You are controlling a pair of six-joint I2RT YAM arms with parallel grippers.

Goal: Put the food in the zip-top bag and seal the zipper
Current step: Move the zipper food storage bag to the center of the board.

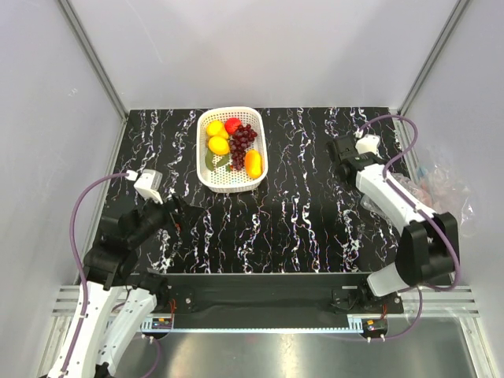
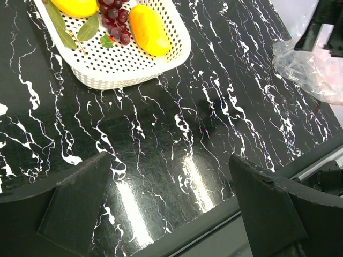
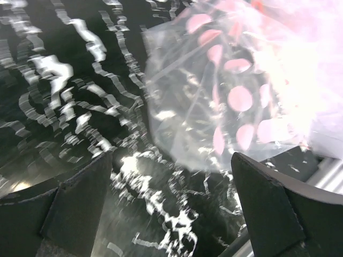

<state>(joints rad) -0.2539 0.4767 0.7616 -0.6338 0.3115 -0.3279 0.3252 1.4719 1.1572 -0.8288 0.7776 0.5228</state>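
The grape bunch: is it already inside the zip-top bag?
No, the grape bunch lies in the white basket, apart from the zip-top bag.

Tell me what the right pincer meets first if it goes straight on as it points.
Probably the clear zip-top bag, just ahead of the open right pincer on the black table; depth is unclear.

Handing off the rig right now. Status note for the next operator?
Left gripper: open, empty, near the white lattice plastic basket.
Right gripper: open, empty, over the clear crinkly plastic zip-top bag at the black marbled table's right edge.
Colourful toy fruit: in the basket.
Done: no fruit seen in the bag.
Left: load fruit, seal bag.
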